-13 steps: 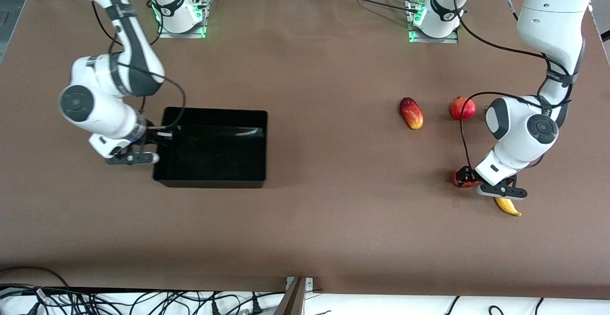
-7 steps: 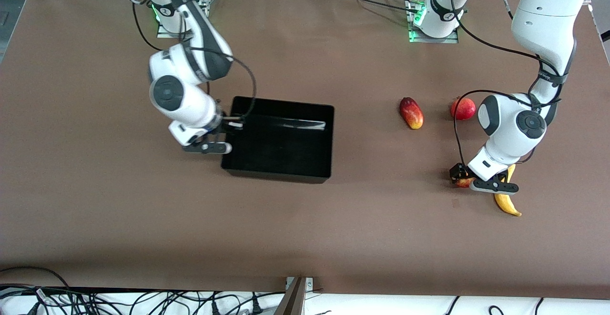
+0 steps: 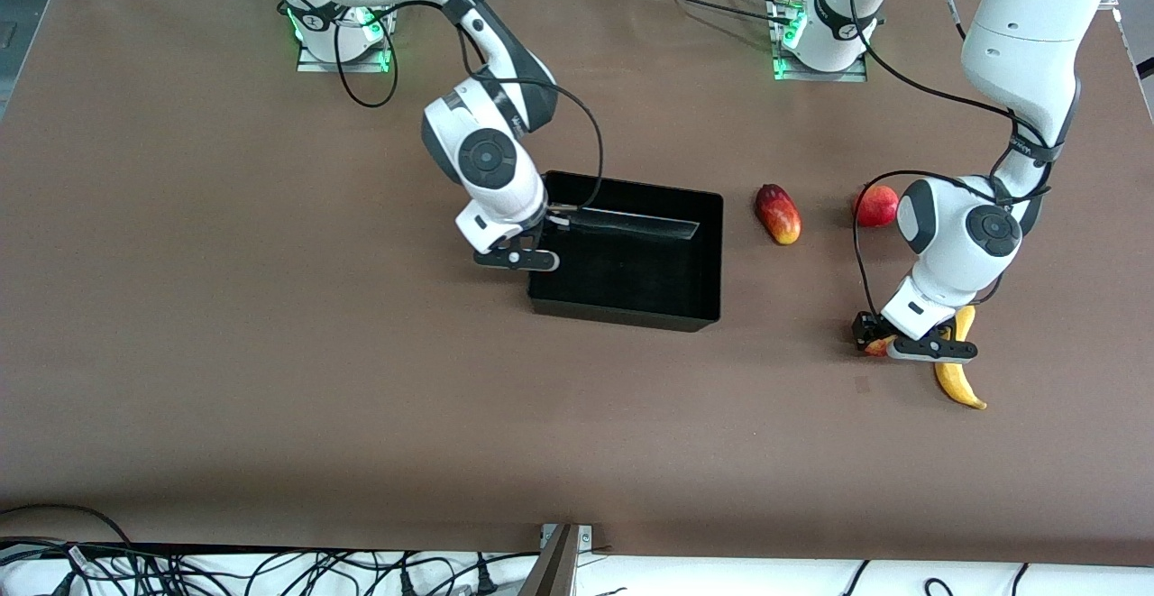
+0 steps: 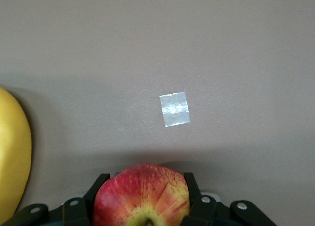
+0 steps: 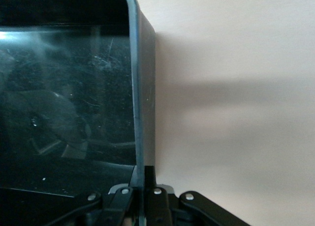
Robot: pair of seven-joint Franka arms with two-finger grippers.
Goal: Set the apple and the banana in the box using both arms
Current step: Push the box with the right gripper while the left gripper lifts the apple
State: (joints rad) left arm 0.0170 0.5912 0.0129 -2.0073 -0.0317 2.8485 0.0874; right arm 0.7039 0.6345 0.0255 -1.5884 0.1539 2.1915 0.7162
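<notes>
Table (image 3: 270,380): you see a brown matte surface filling most of the front view.
Tape patch (image 4: 174,108): you find a small shiny rectangle stuck flat on the tabletop.
Cables (image 3: 225,569): your nearest table edge has black leads tangled over white.

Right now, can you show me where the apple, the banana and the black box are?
apple (image 4: 141,194): left wrist view, on its red and yellow skin between the hand's fingers.
banana (image 3: 957,384): front view, on its curved yellow middle.
box (image 3: 622,315): front view, on its wall nearest the camera.
</notes>
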